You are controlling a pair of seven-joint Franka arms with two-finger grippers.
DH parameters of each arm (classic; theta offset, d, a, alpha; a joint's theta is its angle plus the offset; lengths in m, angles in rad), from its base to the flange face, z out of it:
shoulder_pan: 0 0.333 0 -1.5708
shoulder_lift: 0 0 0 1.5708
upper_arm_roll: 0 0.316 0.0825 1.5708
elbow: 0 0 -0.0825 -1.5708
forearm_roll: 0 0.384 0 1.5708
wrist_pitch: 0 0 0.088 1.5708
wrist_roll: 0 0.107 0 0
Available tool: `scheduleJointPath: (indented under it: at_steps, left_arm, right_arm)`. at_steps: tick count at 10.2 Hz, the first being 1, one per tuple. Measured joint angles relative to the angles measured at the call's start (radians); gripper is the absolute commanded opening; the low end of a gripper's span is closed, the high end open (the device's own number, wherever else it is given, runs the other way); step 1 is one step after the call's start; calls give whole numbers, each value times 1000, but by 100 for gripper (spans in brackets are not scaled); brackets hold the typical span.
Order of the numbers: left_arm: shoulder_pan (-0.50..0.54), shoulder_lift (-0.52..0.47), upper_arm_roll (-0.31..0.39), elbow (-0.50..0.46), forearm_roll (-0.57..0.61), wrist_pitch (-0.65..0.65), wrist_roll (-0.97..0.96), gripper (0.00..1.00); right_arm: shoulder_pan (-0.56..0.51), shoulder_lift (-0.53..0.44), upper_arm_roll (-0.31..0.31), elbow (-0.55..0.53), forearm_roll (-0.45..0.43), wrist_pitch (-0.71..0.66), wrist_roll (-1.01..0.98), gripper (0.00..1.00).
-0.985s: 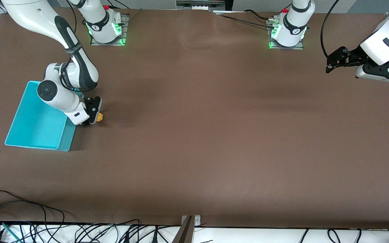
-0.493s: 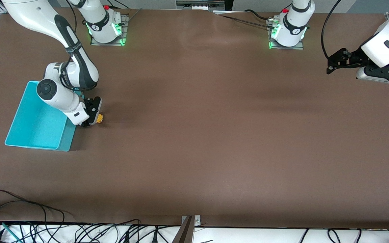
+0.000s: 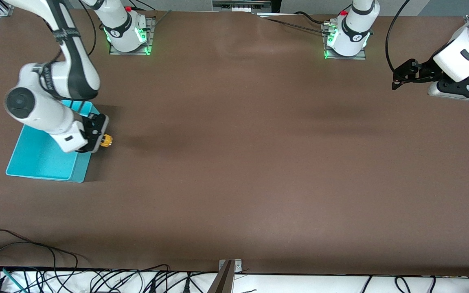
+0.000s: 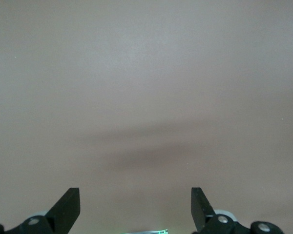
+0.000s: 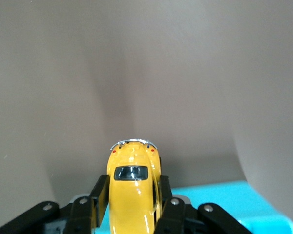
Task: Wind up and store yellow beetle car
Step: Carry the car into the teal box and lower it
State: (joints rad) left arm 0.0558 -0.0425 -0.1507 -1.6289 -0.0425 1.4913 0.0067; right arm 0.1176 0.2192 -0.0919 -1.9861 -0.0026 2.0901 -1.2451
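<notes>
My right gripper is shut on the yellow beetle car and holds it in the air over the edge of the teal bin that faces the table's middle. In the right wrist view the car sits between both black fingers, with a strip of the teal bin below it. My left gripper is open and empty, held in the air over the left arm's end of the table. In the left wrist view its fingertips stand wide apart over bare brown table.
The teal bin is an open, shallow box at the right arm's end of the table. The two arm bases stand farthest from the front camera. Cables lie along the nearest table edge.
My right gripper has lifted with the yellow car and moved toward the teal bin. The left arm has barely moved.
</notes>
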Motion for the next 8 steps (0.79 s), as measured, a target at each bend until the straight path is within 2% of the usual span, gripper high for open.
scheduleJointPath:
  at_steps: [4, 6, 8]
  left_arm:
    - [0, 4, 1, 3, 0, -4, -31, 100]
    - [2, 15, 4, 12, 0, -4, -38, 100]
    - [5, 16, 5, 33, 0, -4, -38, 100]
  right_arm:
    - [-14, 10, -218, 21, -16, -35, -135, 0]
    - [-24, 53, -267, 11, -16, 22, -241, 0]
    - [-41, 104, -275, -16, -14, 124, -316, 0]
